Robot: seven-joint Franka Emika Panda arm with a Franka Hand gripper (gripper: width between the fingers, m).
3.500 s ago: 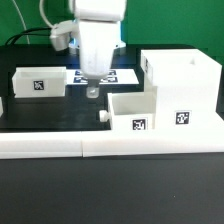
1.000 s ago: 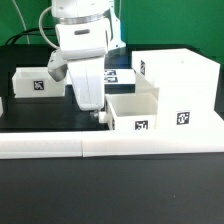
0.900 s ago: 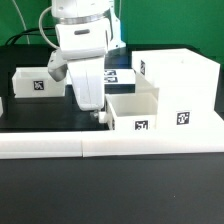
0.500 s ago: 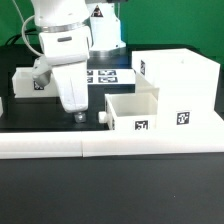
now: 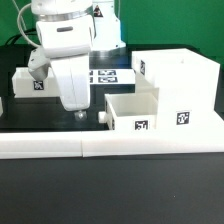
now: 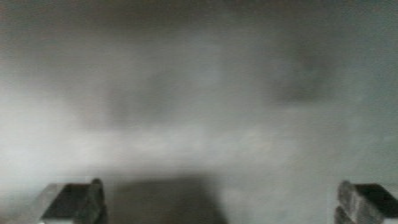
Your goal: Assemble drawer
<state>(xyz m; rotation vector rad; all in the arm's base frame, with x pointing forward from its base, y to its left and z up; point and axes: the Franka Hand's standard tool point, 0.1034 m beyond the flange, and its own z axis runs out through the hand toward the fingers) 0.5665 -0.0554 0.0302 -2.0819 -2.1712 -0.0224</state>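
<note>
The large white open-fronted shell [image 5: 185, 85] stands at the exterior view's right. One small open-top tray [image 5: 135, 112] sits against its left side, with a small knob [image 5: 103, 116] on its left wall. The second tray [image 5: 28, 82] stands at the far left, partly hidden behind the arm. My gripper [image 5: 78, 112] hangs low over the black table between the two trays, just left of the knob and not touching it. In the blurred wrist view the gripper [image 6: 221, 205] shows only two fingertips [image 6: 71, 200], wide apart with nothing between them: it is open and empty.
The marker board [image 5: 110, 75] lies flat behind the gripper. Long low white border bars [image 5: 110, 148] run along the table's front edge. The white robot base and cables stand at the back. The wrist view is a grey blur.
The arm has swung from beside the near tray's left wall toward the exterior view's left, and now covers part of the left tray. The near tray and the shell have shifted slightly; the left tray has not moved.
</note>
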